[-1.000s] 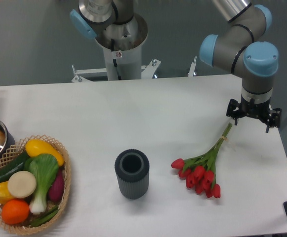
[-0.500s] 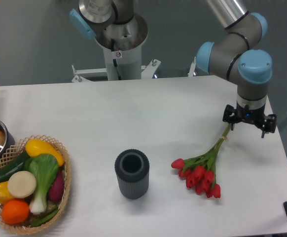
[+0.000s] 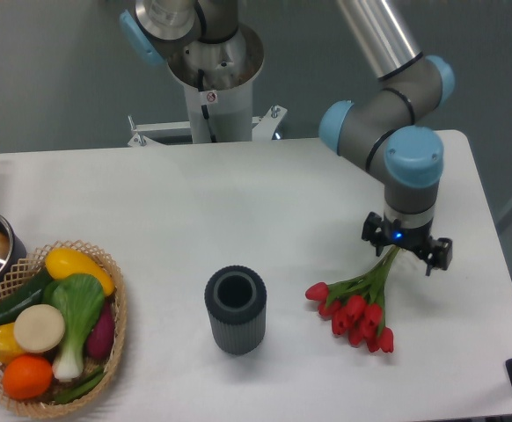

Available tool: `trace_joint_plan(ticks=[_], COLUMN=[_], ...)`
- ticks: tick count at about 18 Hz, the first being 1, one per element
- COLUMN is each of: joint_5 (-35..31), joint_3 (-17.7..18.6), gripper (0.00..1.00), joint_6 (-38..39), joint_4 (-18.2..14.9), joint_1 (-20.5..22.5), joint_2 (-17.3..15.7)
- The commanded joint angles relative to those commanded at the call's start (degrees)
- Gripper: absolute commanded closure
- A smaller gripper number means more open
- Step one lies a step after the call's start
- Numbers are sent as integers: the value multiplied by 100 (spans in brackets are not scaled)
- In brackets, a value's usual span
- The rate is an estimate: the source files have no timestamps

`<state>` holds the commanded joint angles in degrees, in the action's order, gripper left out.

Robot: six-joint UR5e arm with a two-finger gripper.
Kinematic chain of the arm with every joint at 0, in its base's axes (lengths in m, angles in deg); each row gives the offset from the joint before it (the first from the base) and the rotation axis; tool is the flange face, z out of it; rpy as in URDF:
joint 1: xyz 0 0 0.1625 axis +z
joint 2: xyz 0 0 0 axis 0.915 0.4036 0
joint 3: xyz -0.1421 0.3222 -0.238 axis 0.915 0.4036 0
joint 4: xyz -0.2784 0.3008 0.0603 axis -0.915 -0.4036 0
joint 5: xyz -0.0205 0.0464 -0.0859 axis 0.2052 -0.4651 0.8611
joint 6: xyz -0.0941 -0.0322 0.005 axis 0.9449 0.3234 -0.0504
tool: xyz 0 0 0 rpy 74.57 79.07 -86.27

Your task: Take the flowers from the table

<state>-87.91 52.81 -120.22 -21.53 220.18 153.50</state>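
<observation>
Comparing with a second ago, we see the gripper (image 3: 406, 245) has slid left and nearer along the table (image 3: 238, 202), now hanging right over the stems of the flowers (image 3: 359, 305); we judge it's lining up the grasp. Its fingers are apart. Flowers lie flat on the smooth white top, right of the ribbed dark cup (image 3: 236, 309): glossy red buds, thin green stems, tied.
</observation>
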Motion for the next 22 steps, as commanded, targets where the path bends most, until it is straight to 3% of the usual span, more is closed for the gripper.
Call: trace_joint_plan(ticks=[12, 15, 16, 17, 18, 22], joint_5=[9, 0, 9, 0, -17, -35], joint_3=[-308, -325, -316, -316, -316, -404], gripper=[0, 32, 56, 95, 100, 100], joint_6=[18, 140, 402, 614, 616, 546], joint_4=[18, 18, 18, 18, 18, 9], joint_1=[-167, -185, -193, -237, -255, -237], joint_2=[483, 475, 483, 483, 457, 291])
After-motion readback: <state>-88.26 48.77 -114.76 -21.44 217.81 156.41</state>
